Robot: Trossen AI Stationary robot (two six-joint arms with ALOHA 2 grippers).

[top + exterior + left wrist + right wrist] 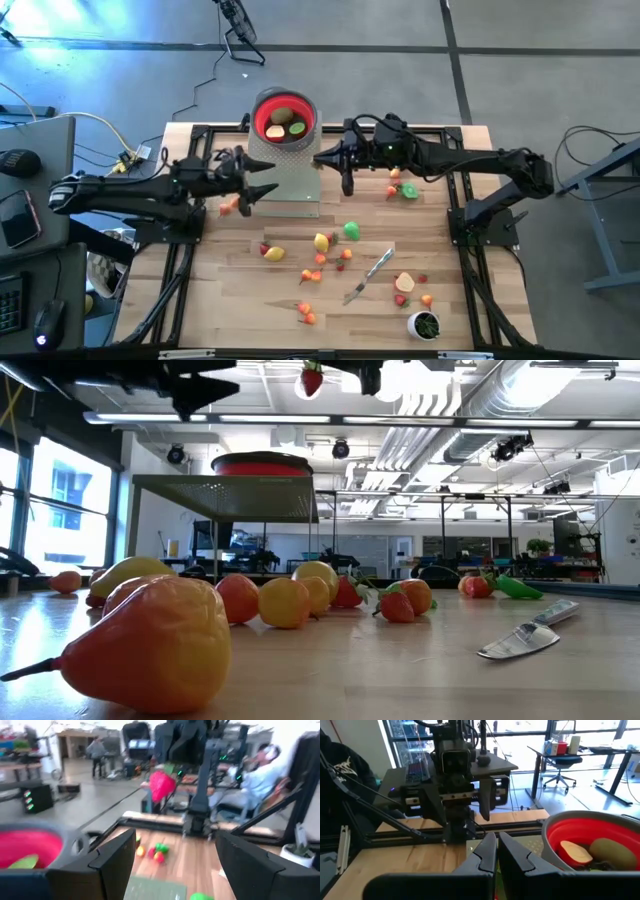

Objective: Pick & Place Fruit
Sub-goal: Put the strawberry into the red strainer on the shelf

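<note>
Right hand (318, 160) pinches a red strawberry (162, 785), raised just beside the red bowl (284, 117), bowl toward the desk's far edge. Left hand (268, 178) spread, empty, slightly farther from the bowl.

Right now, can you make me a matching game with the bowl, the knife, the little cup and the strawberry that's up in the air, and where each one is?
Things:
1. red bowl
2. silver knife
3. white cup
4. strawberry

Places:
A. pinched in the right gripper, above the table
B. standing by the table's near edge, on the right arm's side
C. on the grey stand at the far edge
D. lying flat on the wood among the loose fruit

Pairs: 1-C, 2-D, 3-B, 4-A
</note>
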